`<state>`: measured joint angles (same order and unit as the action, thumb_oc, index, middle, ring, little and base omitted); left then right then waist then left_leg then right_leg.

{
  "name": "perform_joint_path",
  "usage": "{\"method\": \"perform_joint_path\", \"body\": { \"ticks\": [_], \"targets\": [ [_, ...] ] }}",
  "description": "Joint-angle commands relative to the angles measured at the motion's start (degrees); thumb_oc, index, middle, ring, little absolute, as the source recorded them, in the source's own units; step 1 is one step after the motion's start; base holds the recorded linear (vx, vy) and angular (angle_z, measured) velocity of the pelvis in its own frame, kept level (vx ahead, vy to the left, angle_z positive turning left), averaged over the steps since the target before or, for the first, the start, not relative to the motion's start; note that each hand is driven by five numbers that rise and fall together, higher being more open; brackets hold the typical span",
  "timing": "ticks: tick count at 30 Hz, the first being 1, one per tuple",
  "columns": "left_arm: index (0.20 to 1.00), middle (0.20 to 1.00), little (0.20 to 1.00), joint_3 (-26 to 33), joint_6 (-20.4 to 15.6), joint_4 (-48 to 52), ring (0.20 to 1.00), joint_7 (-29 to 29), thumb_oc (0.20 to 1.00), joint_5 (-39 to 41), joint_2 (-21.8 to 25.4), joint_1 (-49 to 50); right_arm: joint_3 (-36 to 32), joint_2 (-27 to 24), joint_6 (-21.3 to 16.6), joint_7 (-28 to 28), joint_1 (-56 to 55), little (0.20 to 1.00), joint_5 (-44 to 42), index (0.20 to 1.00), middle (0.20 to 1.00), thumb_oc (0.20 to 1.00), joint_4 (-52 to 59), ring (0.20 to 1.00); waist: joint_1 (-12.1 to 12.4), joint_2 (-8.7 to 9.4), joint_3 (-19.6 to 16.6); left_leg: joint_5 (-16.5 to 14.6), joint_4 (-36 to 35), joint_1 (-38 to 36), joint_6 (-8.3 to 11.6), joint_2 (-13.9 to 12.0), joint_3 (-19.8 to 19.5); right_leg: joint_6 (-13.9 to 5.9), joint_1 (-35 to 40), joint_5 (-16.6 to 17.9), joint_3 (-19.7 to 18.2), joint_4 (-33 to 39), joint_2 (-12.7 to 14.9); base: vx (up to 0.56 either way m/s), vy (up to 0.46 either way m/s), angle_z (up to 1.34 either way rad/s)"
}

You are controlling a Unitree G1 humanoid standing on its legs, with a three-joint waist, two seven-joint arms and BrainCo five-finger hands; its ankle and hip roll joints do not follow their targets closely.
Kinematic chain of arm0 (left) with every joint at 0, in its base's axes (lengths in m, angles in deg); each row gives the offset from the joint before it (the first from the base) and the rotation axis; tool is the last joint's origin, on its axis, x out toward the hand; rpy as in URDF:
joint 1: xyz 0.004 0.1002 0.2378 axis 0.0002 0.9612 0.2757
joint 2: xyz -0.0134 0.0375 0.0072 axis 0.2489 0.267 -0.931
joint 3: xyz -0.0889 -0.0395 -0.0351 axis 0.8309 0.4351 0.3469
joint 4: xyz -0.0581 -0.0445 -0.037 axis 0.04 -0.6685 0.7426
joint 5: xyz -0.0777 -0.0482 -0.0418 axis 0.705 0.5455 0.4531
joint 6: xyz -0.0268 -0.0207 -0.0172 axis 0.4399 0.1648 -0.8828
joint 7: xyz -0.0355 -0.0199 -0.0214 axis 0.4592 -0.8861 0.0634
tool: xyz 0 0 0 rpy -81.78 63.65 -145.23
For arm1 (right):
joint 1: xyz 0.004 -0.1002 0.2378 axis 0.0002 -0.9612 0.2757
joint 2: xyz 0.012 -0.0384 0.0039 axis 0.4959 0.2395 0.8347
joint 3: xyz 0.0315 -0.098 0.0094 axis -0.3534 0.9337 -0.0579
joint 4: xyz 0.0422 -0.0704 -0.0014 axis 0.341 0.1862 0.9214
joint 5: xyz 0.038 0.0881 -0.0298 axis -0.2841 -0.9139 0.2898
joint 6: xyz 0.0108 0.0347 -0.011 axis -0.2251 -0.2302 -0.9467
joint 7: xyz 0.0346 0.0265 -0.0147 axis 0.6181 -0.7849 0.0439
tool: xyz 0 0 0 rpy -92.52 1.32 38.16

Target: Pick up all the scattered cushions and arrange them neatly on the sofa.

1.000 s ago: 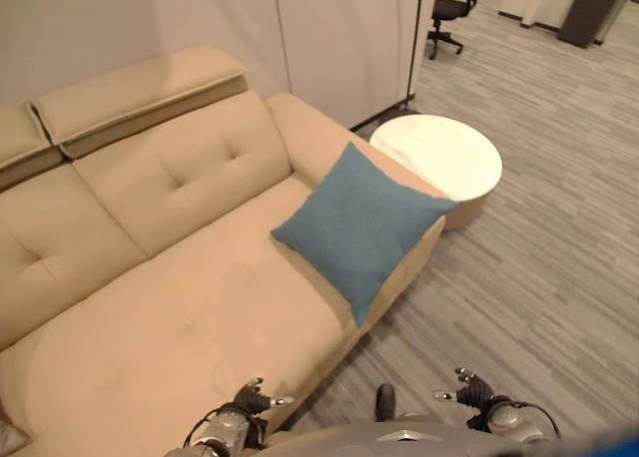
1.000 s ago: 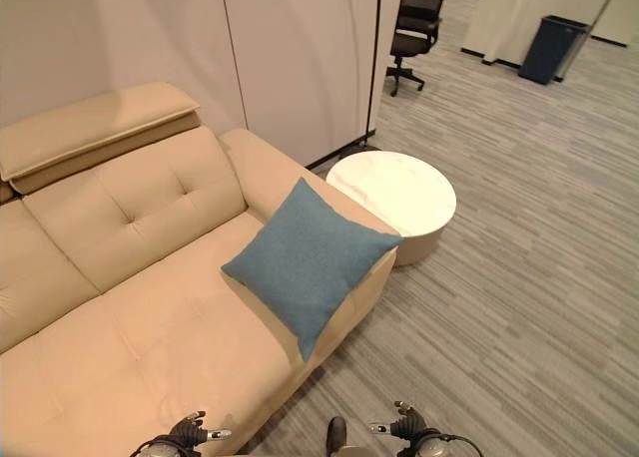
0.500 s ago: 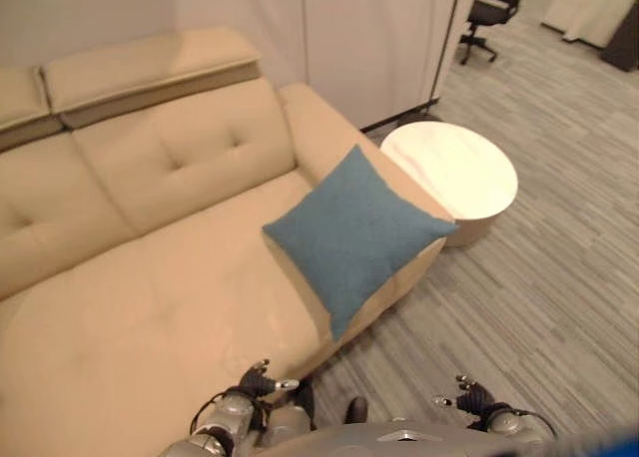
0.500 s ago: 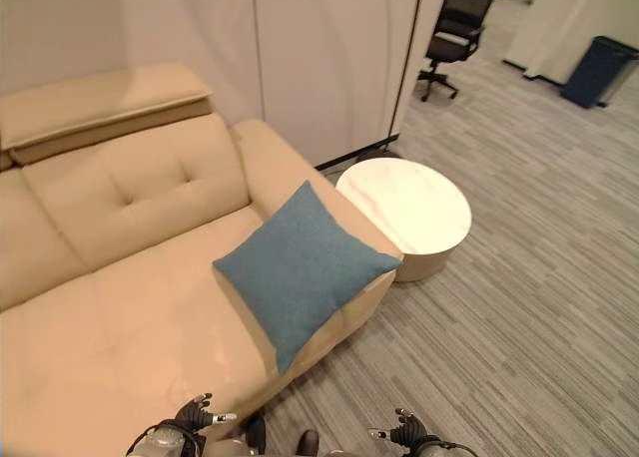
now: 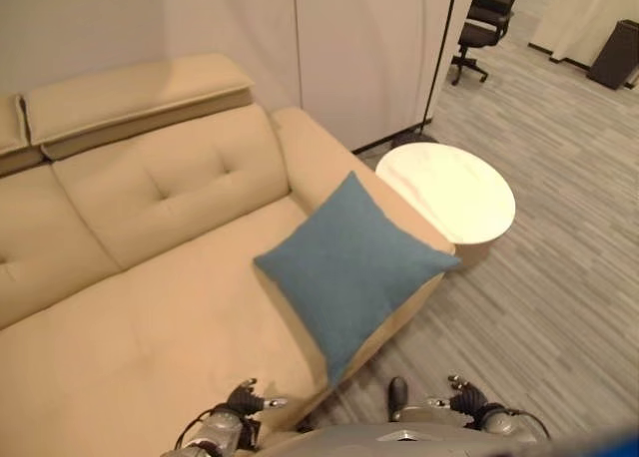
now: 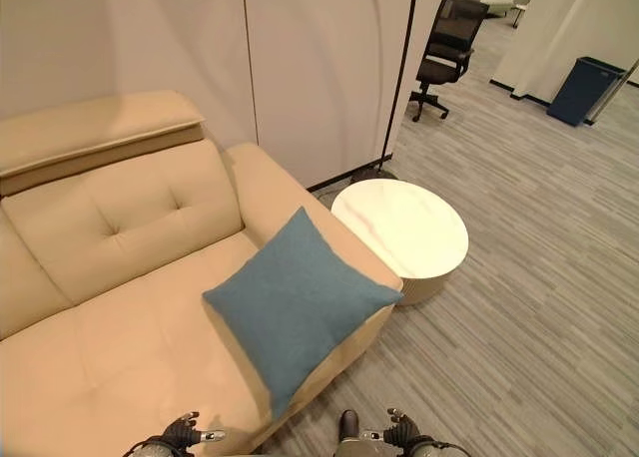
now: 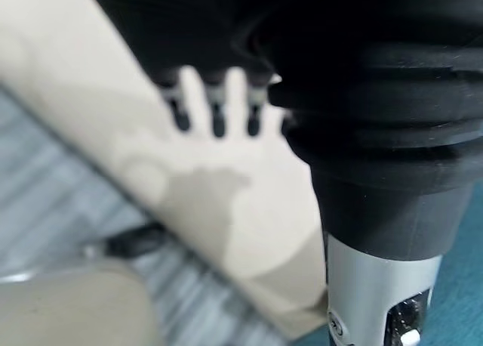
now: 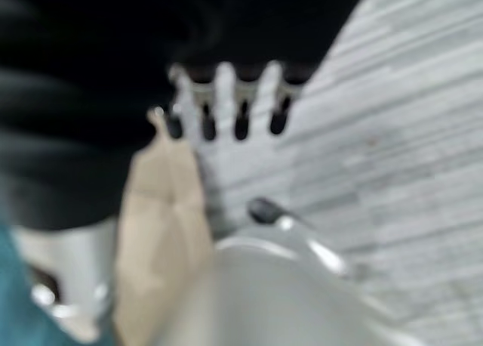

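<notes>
A blue square cushion [image 5: 349, 267] lies tilted on the right end of the beige sofa [image 5: 150, 307], leaning against its armrest with one corner hanging over the front edge. My left hand [image 5: 240, 409] hangs low at the sofa's front edge, well short of the cushion. In the left wrist view its fingers [image 7: 215, 108] are straight and empty over the sofa seat. My right hand [image 5: 464, 402] hangs low over the grey floor, to the right of the sofa. Its fingers [image 8: 226, 104] are straight, with nothing in them.
A round white side table [image 5: 446, 191] stands against the sofa's right armrest. Pale partition panels [image 6: 319, 68] rise behind the sofa. Farther back are a black office chair [image 6: 439, 58] and a dark bin [image 6: 579, 90]. Grey striped floor [image 5: 559, 277] spreads to the right.
The camera has shifted, so the whole scene sits differently in view. The cushion rests as before on the sofa. Both hands stay low and empty.
</notes>
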<state>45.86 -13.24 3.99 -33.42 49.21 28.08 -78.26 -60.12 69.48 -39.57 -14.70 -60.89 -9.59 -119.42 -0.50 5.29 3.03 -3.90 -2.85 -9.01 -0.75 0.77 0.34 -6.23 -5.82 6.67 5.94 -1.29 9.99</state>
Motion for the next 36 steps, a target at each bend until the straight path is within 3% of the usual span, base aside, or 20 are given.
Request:
{"method": "perform_joint_path", "body": {
  "ticks": [1,4,7,10,11,14,18,25,30,36],
  "targets": [
    [1.0,1.0,1.0,0.3,-1.5,0.0,1.0,0.4,1.0,0.9,-0.3,-1.2,-0.1,-1.4,-0.9,1.2,2.4,1.0,1.5,1.0,1.0,1.0,0.0,1.0,0.4,1.33,-0.3,-1.6,5.6,4.1,0.61,1.4,-0.1,-2.51,0.9,1.6,-0.9,-0.9,-0.9,0.16,-0.165,0.11],
    [1.0,1.0,1.0,1.9,-2.0,1.0,1.0,1.7,1.0,3.4,-0.3,-1.0,-1.3,-2.9,-1.7,3.7,1.7,1.0,2.1,1.0,1.0,1.0,2.5,1.0,0.3,1.74,-1.0,-1.2,4.7,3.6,1.39,0.0,-0.5,-2.05,2.0,0.2,0.1,-0.6,-1.7,0.1,-0.168,0.17],
    [1.0,1.0,1.0,3.2,-2.8,4.7,1.0,4.2,1.0,6.3,0.2,-0.7,-4.6,-7.9,-2.2,6.5,-2.1,1.0,4.0,1.0,1.0,1.0,14.1,1.0,-0.5,2.23,-1.2,-0.4,3.0,3.2,2.14,-1.5,-0.5,-1.84,2.8,-1.0,1.2,0.4,-2.7,0.05,-0.132,0.05],
    [1.0,1.0,1.0,3.4,-2.9,6.8,1.0,4.6,1.0,6.9,0.5,-0.2,-6.8,-10.7,-2.0,7.3,-4.0,1.0,5.7,1.0,1.0,1.0,20.8,1.0,-0.8,2.32,-1.2,-0.1,2.4,3.0,2.27,-1.8,-0.3,-1.86,3.1,-1.3,1.5,0.9,-3.0,0.03,-0.053,0.01],
    [1.0,1.0,1.0,3.8,-3.0,8.6,1.0,4.8,1.0,7.3,0.8,0.4,-10.9,-14.3,-2.1,8.2,-6.6,1.0,7.4,1.0,1.0,1.0,29.8,1.0,-1.5,2.37,-1.3,0.2,1.4,2.5,2.33,-2.2,0.1,-2.0,3.3,-1.4,1.6,1.2,-3.3,0.04,-0.036,-0.06],
    [1.0,1.0,1.0,4.2,-3.1,9.5,1.0,5.0,1.0,7.7,0.8,0.6,-12.3,-15.2,-2.2,8.5,-7.4,1.0,7.8,1.0,1.0,1.0,32.7,1.0,-1.6,2.29,-1.3,0.3,1.0,2.2,2.35,-2.3,0.2,-2.07,3.5,-1.4,1.6,1.4,-3.3,0.02,-0.007,-0.1],
    [1.0,1.0,1.0,5.0,-3.9,16.6,1.0,5.7,1.0,11.3,1.0,1.2,-16.7,-18.8,-3.9,8.7,-6.0,1.0,7.3,1.0,1.0,1.0,45.3,1.0,-1.4,2.49,-0.6,0.6,0.0,2.4,2.44,-2.7,0.5,-2.33,3.3,-1.4,2.1,1.7,-3.3,0.01,0.002,-0.12],
    [1.0,1.0,1.0,3.4,-3.9,19.0,1.0,7.4,1.0,10.7,1.5,-1.6,-14.5,-22.1,-4.8,10.7,4.1,1.0,7.7,1.0,1.0,1.0,49.6,1.0,0.7,4.39,2.1,0.8,0.3,4.4,2.73,-3.1,-0.2,-2.21,2.1,-1.2,3.1,2.0,-3.5,-0.04,-0.028,0.08],
    [1.0,1.0,1.0,1.3,-4.3,19.0,1.0,10.4,1.0,11.6,1.6,-7.5,-10.5,-21.8,-6.0,12.7,15.3,1.0,3.5,1.0,1.0,1.0,50.8,1.0,2.4,6.81,6.8,1.6,1.6,8.7,3.12,-3.7,-1.3,-1.7,-1.1,-0.9,3.7,1.1,-3.6,-0.15,-0.064,0.19],
    [1.0,1.0,1.0,-2.2,-5.3,20.7,1.0,12.4,1.0,14.5,1.8,-14.3,-3.6,-21.8,-5.5,14.0,29.6,1.0,-2.2,1.0,1.0,1.0,43.4,1.0,4.4,9.37,12.3,3.1,4.1,15.3,3.72,-3.6,-3.5,-1.23,-5.5,0.1,5.2,-0.1,-3.2,-0.14,-0.061,0.19]
  ]
}}
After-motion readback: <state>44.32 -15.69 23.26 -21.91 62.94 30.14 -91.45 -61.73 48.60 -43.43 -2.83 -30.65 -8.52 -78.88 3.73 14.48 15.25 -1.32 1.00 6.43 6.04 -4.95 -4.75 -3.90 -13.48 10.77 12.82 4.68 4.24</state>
